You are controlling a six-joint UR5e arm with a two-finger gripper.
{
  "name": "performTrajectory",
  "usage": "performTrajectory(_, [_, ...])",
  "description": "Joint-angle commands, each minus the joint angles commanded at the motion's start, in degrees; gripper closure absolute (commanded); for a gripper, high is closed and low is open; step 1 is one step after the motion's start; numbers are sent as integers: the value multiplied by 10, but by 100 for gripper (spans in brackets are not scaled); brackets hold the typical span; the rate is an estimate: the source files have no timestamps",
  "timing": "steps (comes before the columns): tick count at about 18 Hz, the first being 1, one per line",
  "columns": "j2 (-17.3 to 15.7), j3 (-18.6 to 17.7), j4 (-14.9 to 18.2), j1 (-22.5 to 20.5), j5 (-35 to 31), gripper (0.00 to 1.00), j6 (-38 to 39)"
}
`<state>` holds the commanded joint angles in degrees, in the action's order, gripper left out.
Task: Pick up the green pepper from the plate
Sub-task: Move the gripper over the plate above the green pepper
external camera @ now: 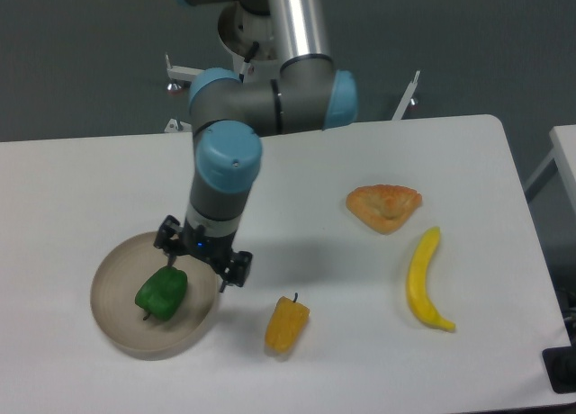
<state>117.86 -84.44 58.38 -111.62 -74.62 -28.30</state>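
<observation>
The green pepper lies on the left-middle of the beige-grey plate at the front left of the table. My gripper hangs high over the plate's right half, just up and right of the pepper. Its jaws stand apart and hold nothing. The left finger is high above the pepper's top edge, and the right finger is over the plate's right rim. The pepper rests on the plate.
A yellow pepper lies just right of the plate. An orange pastry-like piece and a banana lie to the right. The arm's elbow and column rise behind the plate. The table's front edge is close below the plate.
</observation>
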Motion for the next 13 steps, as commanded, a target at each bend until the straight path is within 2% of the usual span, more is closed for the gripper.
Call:
performTrajectory(4, [6, -5, -13, 7, -2, 0, 0])
performTrajectory(7, [15, -5, -38, 11, -3, 0, -5])
performTrajectory(13, [32, -2, -39, 22, -3, 0, -54])
